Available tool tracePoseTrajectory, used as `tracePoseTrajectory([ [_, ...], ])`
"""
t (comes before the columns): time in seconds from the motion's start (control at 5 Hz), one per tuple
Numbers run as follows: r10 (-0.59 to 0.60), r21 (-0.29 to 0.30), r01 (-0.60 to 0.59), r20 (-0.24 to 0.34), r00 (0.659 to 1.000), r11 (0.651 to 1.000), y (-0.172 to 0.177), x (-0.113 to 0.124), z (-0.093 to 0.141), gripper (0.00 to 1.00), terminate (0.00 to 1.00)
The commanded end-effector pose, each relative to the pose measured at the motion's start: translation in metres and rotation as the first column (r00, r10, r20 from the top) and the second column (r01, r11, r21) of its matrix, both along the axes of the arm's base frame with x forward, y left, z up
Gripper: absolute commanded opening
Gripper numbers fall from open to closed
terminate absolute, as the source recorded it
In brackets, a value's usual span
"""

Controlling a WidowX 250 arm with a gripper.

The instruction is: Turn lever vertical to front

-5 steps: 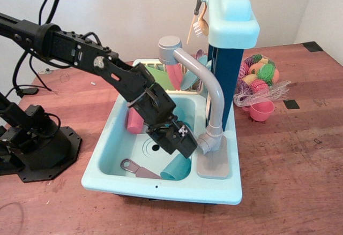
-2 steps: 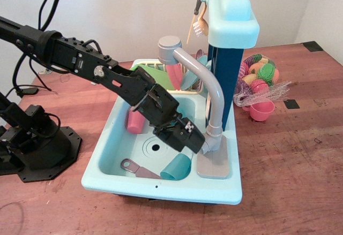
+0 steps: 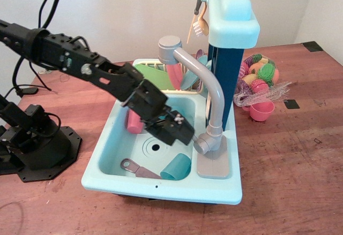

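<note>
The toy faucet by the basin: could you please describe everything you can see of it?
The toy faucet looks like grey-taupe plastic. A tall curved spout rises from a flat base block at the sink's right rim and arches left to a round head above the dish rack. A short lever juts left from the base. The black hand sits right beside the lever; contact cannot be confirmed.

Single raised front view, angled down, mid-distance, toy sink (image 3: 107, 166) centred, arm base at left
</note>
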State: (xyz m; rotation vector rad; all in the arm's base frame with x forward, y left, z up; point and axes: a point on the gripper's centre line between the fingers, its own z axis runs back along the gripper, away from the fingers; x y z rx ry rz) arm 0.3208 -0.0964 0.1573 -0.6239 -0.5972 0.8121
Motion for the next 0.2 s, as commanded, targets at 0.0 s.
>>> tracePoseTrajectory([
  [0.0,0.047,-0.025,-0.046,0.053,0.998,0.999,0.0047,-0.0223,0.0079,1.00,1.00],
])
